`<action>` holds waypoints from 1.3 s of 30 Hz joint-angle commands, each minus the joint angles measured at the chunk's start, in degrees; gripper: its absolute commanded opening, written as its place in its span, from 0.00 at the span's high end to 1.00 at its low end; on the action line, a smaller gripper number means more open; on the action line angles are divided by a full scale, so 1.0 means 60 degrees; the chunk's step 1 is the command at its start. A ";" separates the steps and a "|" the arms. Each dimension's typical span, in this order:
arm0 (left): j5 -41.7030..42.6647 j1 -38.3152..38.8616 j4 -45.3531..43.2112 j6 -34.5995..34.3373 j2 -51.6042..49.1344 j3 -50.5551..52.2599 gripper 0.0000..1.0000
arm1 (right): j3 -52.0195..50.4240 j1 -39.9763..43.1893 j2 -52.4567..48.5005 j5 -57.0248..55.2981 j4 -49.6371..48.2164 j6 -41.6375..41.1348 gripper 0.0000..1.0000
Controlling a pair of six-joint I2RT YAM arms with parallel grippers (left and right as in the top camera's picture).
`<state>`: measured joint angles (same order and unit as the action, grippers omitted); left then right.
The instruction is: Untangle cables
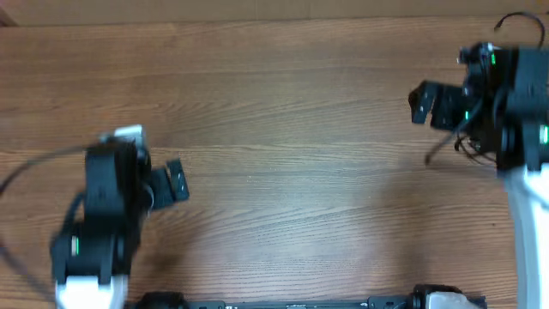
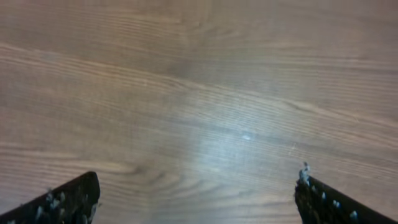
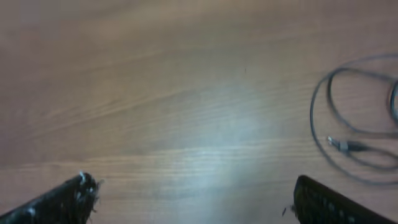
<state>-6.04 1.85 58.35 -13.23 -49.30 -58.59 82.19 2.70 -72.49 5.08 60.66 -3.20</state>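
Cables lie looped on the table. Right gripper and left gripper: jaws spread wide, holding nothing

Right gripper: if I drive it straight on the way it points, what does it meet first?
Probably bare table, as far as the right wrist view shows. The right gripper is open and empty; the cables lie right of that line. Depth is unclear.

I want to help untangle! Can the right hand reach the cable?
Probably yes. The open right hand hovers near the cable, and nothing visible lies between them.
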 commanded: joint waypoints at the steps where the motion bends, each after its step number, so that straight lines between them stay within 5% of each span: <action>1: 0.0018 0.0007 -0.0313 -0.0725 0.1581 0.1038 0.00 | -0.1657 0.0062 0.1843 -0.0259 -0.1035 0.0004 0.00; 11: 0.0015 0.0007 0.0936 -0.0798 0.2353 0.1268 0.00 | -0.2313 0.0062 0.3140 -0.0339 -0.0408 0.0004 0.00; 28: 0.0015 0.0007 0.1060 -0.0798 0.2353 0.1268 0.00 | -0.2317 0.0062 0.1668 -0.0342 -0.0069 0.0004 0.00; 39: 0.0015 0.0007 0.1060 -0.0798 0.2353 0.1268 0.01 | -0.3898 0.0044 0.3694 -0.0346 -0.3672 0.0117 0.00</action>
<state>-6.02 1.85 64.75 -16.88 -35.40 -51.59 63.86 2.70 -57.41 3.55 42.92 -2.94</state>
